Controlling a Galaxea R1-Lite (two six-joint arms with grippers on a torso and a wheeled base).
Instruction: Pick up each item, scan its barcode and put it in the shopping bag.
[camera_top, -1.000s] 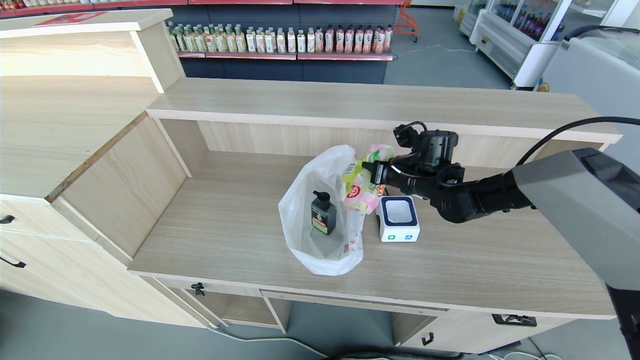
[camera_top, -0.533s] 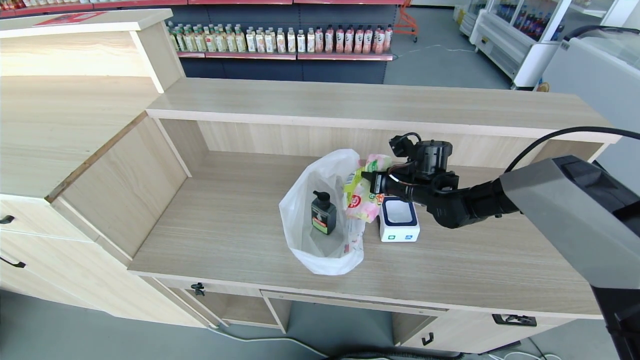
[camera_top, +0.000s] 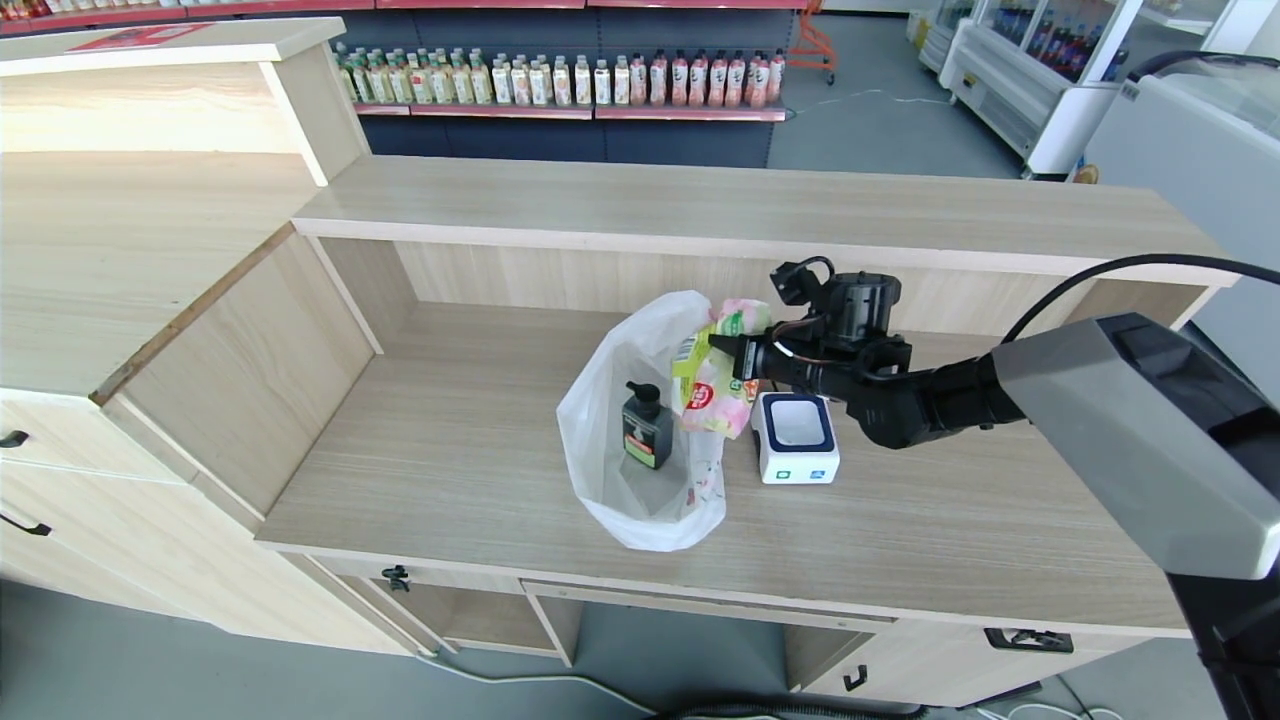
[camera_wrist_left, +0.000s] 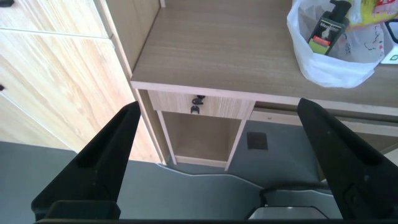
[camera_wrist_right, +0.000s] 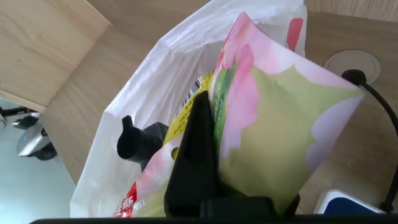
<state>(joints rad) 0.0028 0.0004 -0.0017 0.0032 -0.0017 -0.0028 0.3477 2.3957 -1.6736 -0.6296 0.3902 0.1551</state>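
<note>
Gripping a snack packet (camera_top: 712, 378), the right gripper (camera_top: 733, 357) hangs over the shopping bag's (camera_top: 598, 425) rim at the counter's (camera_top: 450, 470) middle

Right arm (camera_top: 1100, 420): grey boxy upper link, glossy black rounded forearm, black cylindrical wrist housing (camera_top: 865, 295), small black camera (camera_top: 790, 283) with looped thin wires; thick black cable (camera_top: 1130, 262) arching above. Right gripper (camera_top: 722, 352): black, flat-sided finger (camera_wrist_right: 198, 155). Left gripper (camera_wrist_left: 219, 109): two matte black wedge-shaped fingers (camera_wrist_left: 93, 168), tapering to blunt tips.
</note>
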